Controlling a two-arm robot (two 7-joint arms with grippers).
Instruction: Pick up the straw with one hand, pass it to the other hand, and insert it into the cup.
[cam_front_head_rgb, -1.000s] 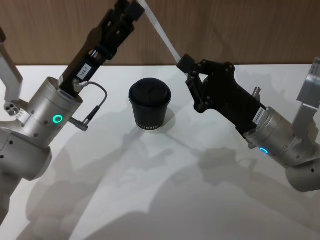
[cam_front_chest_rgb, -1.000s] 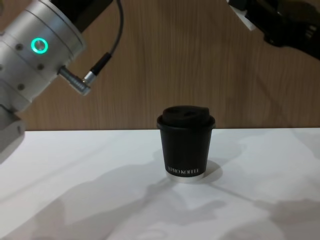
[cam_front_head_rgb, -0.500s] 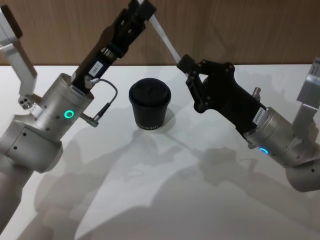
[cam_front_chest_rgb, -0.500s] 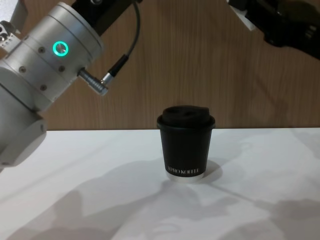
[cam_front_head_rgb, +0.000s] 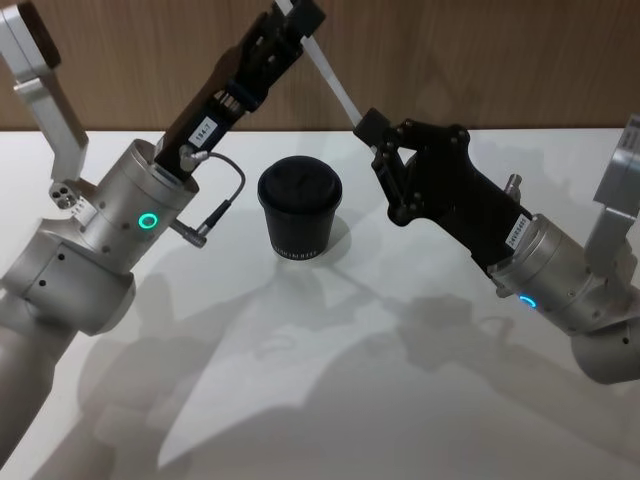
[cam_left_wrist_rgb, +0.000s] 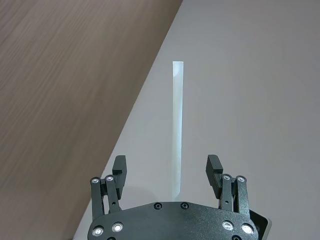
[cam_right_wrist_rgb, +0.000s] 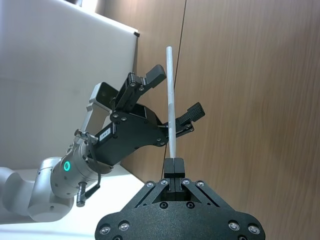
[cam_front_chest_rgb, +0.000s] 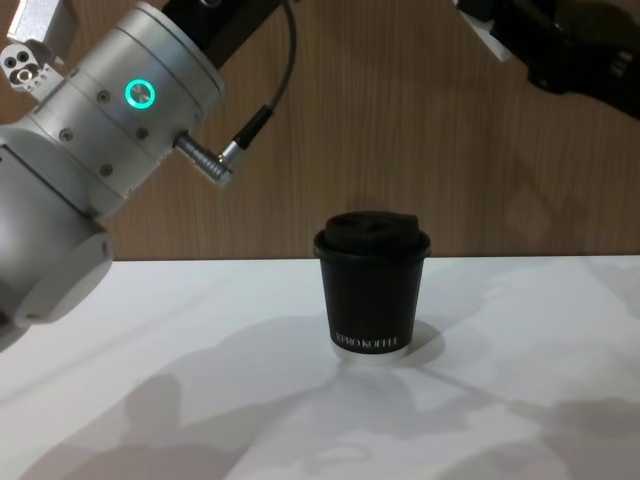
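The white straw (cam_front_head_rgb: 330, 75) slants up over the back of the table, its lower end held in my right gripper (cam_front_head_rgb: 366, 126), which is shut on it. In the right wrist view the straw (cam_right_wrist_rgb: 170, 105) rises straight from my right gripper (cam_right_wrist_rgb: 174, 165). My left gripper (cam_front_head_rgb: 293, 14), with white label and silver wrist, is at the straw's upper end. Its fingers (cam_left_wrist_rgb: 119, 167) stand open on either side of the straw (cam_left_wrist_rgb: 177, 130), apart from it. The black lidded cup (cam_front_head_rgb: 300, 210) stands upright on the table below, between the arms, also in the chest view (cam_front_chest_rgb: 372, 290).
A white table (cam_front_head_rgb: 320, 400) runs up to a wooden wall (cam_front_chest_rgb: 400, 140) just behind the cup. The left arm's silver wrist (cam_front_chest_rgb: 120, 110) with its cable plug hangs above the table's left side.
My left arm has moved to the right and forward, bringing its open fingers around the straw's upper end. The right gripper, the straw and the cup have stayed put.
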